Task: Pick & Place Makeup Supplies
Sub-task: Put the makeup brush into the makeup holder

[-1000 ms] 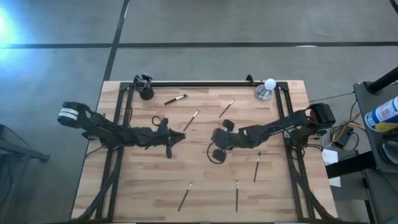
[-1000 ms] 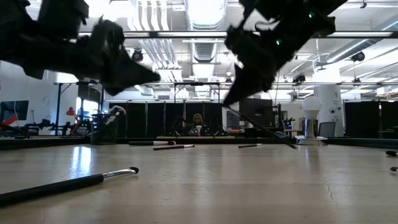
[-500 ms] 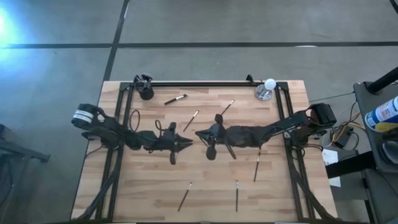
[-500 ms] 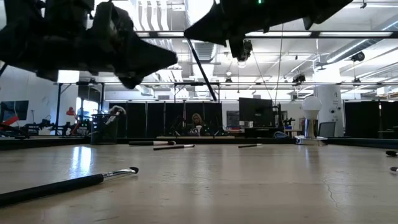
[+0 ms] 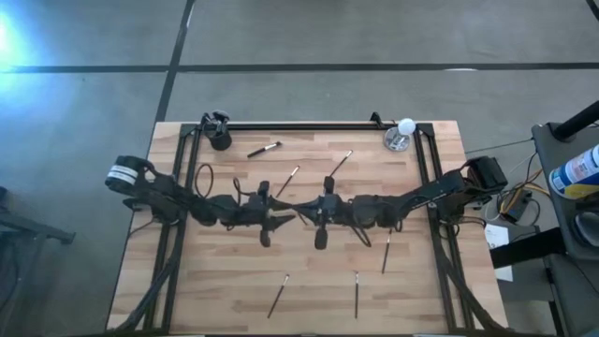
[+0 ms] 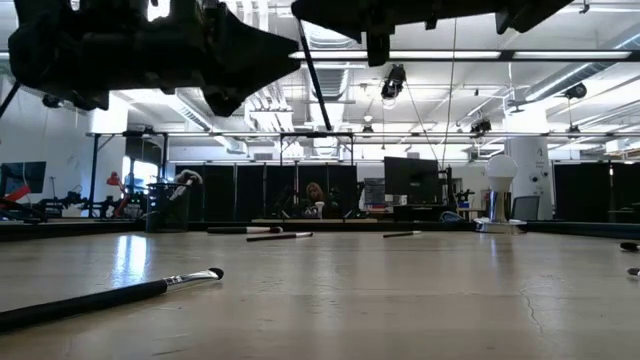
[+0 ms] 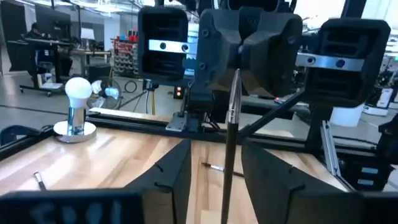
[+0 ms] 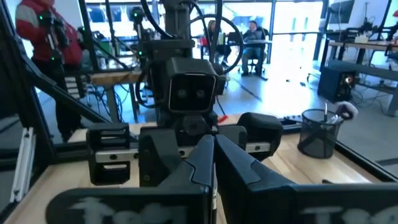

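Mid-table, above the boards: one held brush [image 7: 231, 124] is clear of the wood, between the two grippers where they meet tip to tip.
- right gripper [image 5: 313, 208]: fingers together, clamped on one end of the held brush. In the left wrist view the brush hangs upright from it.
- left gripper [image 5: 284, 213]: fingers [image 7: 175, 171] apart, one on each side of the brush shaft. There is a visible gap on both sides, and I cannot tell whether either finger touches it.

Count of makeup brushes [image 5: 265, 149] lying loose on the table [image 5: 215, 281]: six.
- three toward the far edge: one near the cup, one just beyond the left gripper, and one beyond the right gripper, toward the ball
- three toward the near edge: two lie well in front of the grippers, and one is beside the right arm
- none of them touch each other

Far left corner: one small black cup [image 5: 219, 140]. The right wrist view shows at least two brushes standing in it, one with a fluffy head [image 8: 345, 110]. An exact count is not possible.

Far right corner: one white ball on a silver base [image 5: 401, 136], upright.

Room beyond the table: one person in a red jacket [image 8: 43, 25] is standing, and at least two more are seated farther back.
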Robot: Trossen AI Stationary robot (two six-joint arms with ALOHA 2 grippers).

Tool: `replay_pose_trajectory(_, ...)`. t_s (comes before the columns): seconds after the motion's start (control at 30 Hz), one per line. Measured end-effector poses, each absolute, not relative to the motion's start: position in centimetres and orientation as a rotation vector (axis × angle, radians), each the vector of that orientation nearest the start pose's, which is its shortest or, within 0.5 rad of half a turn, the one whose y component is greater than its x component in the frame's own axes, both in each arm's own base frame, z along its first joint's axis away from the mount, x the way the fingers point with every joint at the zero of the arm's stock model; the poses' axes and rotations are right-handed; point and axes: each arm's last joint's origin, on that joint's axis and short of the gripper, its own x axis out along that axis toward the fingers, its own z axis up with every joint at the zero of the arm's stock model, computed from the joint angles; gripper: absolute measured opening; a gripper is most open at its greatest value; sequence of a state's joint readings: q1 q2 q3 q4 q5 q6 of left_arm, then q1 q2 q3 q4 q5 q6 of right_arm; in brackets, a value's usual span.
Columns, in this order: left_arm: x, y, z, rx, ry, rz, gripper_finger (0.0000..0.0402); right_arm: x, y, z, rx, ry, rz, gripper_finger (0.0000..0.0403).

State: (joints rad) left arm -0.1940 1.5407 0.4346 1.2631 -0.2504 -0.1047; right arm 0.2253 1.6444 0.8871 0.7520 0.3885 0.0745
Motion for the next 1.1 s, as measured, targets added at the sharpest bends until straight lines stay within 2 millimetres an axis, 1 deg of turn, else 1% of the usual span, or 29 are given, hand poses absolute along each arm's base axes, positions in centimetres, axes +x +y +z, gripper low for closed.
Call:
replay_pose_trajectory(0.23,27.8,-5.0,20.8,-0.113,-0.217,-0.05,0.0135,34.6,7.1,24.7,0.062,-0.048,-0.15,0.0008)
replay_pose_trajectory(0.37,28.3,-5.1,21.4,-0.088,-0.216,-0.05,0.0135,34.6,7.2,24.7,0.059,-0.052,-0.148,0.0008)
replay_pose_trajectory(0.43,28.4,-5.1,21.6,-0.084,-0.222,-0.043,0.0128,34.6,7.3,24.7,0.057,-0.054,-0.146,0.0008)
replay_pose_trajectory(0.53,28.4,-5.1,21.6,-0.056,-0.22,-0.037,0.0093,34.5,7.3,24.6,0.049,-0.052,-0.143,0.0008)
replay_pose_trajectory(0.63,28.3,-5.0,21.4,-0.039,-0.2,-0.004,0.0032,34.5,7.5,24.7,0.04,-0.052,-0.14,0.0008)
replay_pose_trajectory(0.67,28.3,-4.9,21.4,-0.036,-0.189,0.012,0.0019,34.5,7.5,24.6,0.039,-0.051,-0.144,0.0008)
replay_pose_trajectory(0.7,28.3,-4.9,21.4,-0.031,-0.171,0.029,0.0015,34.5,7.5,24.6,0.039,-0.05,-0.146,0.0008)
replay_pose_trajectory(0.83,27.6,-4.5,21.9,-0.001,-0.079,0.098,0.0014,34.4,7.5,24.7,0.057,-0.055,-0.15,0.0019)
replay_pose_trajectory(0.97,26.2,-3.9,23.6,0.0,-0.064,0.203,0.0012,34.4,7.5,24.5,0.062,-0.049,-0.155,0.0046)
replay_pose_trajectory(1.1,24.7,-3.2,25.1,0.0,-0.055,0.234,0.0012,34.3,7.4,24.2,0.051,-0.041,-0.168,0.0075)
